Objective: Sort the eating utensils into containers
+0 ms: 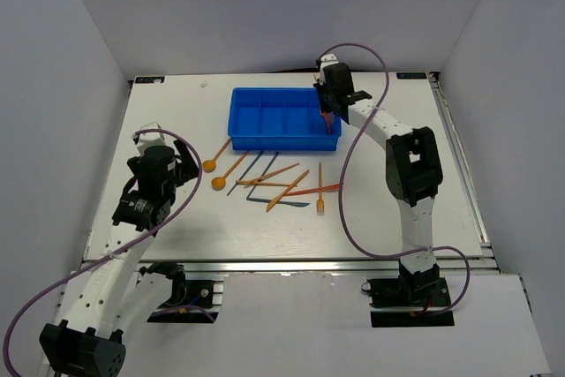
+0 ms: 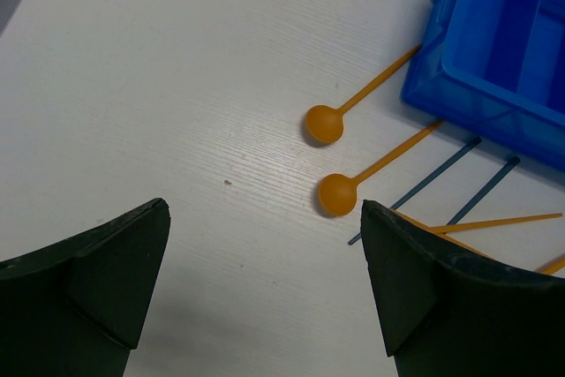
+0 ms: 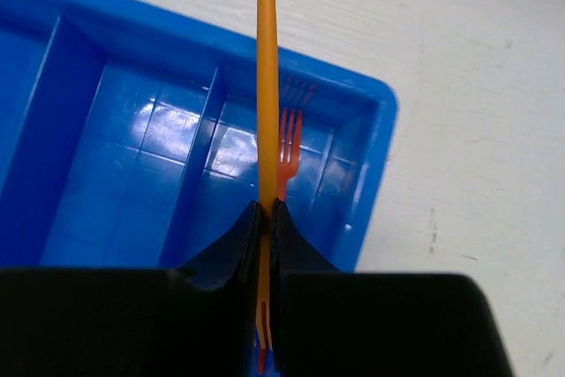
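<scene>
White table (image 1: pixel 177 218), blue tray (image 1: pixel 284 142); right gripper (image 3: pixel 265 214) pinching an orange utensil (image 3: pixel 266 59) over the tray's right-end slot, red fork (image 3: pixel 289 143) inside; left gripper (image 2: pixel 265 209) spread wide, left of the tray near two spoons (image 2: pixel 324 124).

— The tray (image 1: pixel 282 142)?
— Bright blue all over, with pale glossy highlights; the worktop (image 1: pixel 177 130) is white with a faint grain.
— And the spoons (image 2: pixel 324 124)?
— Plain orange, both; the thin sticks (image 2: pixel 441 168) are dark blue.
— The right claw (image 3: pixel 266 218)?
— Black; the held utensil (image 3: pixel 266 86) is orange; the fork (image 3: pixel 289 143) in the tray is a redder orange.
— The left claw (image 2: pixel 265 207)?
— Black too; the cables (image 1: pixel 357 45) are purple; the arms (image 1: pixel 375 125) are white and black.
</scene>
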`<state>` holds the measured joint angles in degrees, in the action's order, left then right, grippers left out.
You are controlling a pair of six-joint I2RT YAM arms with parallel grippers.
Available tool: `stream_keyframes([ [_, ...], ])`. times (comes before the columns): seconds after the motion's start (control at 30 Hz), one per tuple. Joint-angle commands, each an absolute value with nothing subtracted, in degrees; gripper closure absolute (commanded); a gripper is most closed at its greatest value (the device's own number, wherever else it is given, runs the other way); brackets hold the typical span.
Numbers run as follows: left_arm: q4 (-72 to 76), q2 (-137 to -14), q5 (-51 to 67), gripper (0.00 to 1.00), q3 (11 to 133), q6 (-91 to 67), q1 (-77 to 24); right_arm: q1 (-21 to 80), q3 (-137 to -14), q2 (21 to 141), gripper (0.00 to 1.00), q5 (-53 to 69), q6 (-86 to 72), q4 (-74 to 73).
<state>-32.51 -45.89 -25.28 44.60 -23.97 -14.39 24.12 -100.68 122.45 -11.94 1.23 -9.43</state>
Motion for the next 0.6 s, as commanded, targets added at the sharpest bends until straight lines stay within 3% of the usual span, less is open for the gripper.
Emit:
stream_keyframes([
  [0.0, -32.34, -46.14, -26.02, 0.02, 44.91, -23.91, -14.59, 24.52, -101.78, 123.92, 1.0, -9.85, 2.9, -5.54],
  [0.23, -32.34, -46.67, -25.58, 0.02, 45.0, -23.73, -14.59, 24.43, -99.41, 123.67, 1.0, -10.46, 1.15, -3.79],
  [0.4, -32.26, -46.67, -25.4, 0.02, 44.91, -23.73, -14.59, 24.43, -95.02, 120.07, 0.91, -10.2, 0.35, -2.64],
  [0.43, -32.26, -46.67, -25.4, 0.02, 45.0, -23.73, -14.59, 24.43, -93.79, 117.8, 0.79, -10.2, 0.35, -2.29],
  [0.5, -32.34, -46.67, -25.4, 0.02, 45.0, -23.73, -14.59, 24.43, -92.9, 116.64, 0.78, -10.02, 0.35, -2.2],
  [0.57, -32.34, -46.5, -25.4, 0.02, 44.83, -23.73, -14.59, 24.43, -92.46, 115.58, 0.61, -10.11, 0.35, -2.98],
])
